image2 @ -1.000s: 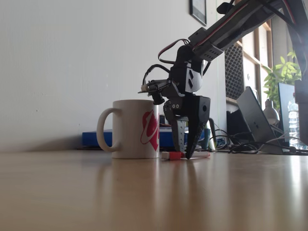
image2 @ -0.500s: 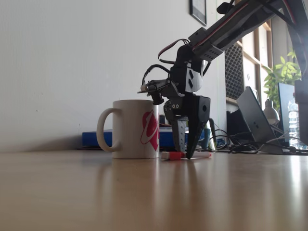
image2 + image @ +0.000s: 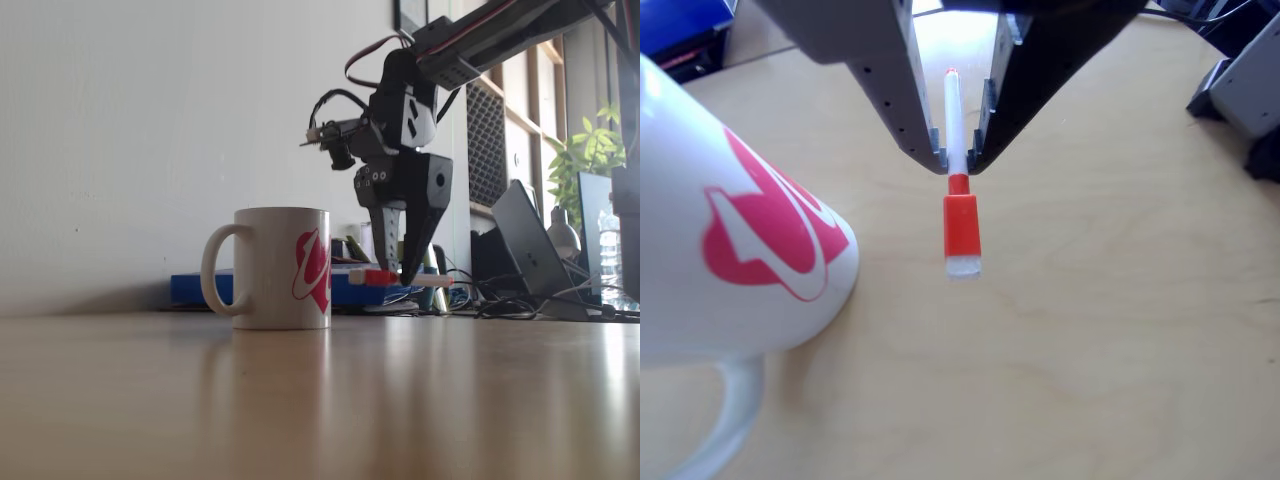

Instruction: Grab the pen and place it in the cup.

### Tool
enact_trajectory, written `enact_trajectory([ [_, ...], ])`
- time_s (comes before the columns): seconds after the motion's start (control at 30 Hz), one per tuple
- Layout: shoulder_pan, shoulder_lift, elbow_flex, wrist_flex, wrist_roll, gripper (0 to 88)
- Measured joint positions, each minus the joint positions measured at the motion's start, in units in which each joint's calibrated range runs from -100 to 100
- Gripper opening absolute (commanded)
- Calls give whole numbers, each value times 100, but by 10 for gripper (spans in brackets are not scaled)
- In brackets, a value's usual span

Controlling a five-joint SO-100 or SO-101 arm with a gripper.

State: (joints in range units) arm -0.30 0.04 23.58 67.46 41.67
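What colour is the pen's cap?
Orange-red with a white end, on the pen, clearest in the other view.

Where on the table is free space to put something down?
The bare wooden table in front of the cup is free. Beside the cup the tool holds the pen above the table. Behind it, the laptop and cables crowd the surface.

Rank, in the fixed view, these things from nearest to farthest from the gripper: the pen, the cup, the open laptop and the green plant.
1. The pen, held between the fingers of the gripper, off the table.
2. The cup, just left of the gripper.
3. The open laptop, to the right, behind.
4. The green plant, far right, by the window.
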Motion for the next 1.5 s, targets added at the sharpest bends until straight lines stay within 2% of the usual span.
enact_trajectory([
  [0.43,-266,-1743,0,110,-645,13],
  [0.77,-502,-2029,-727,-305,-1734,13],
  [1.17,-642,-2029,-1108,-1924,-3156,13],
  [1.5,-369,-2029,-257,-3754,-3806,13],
])
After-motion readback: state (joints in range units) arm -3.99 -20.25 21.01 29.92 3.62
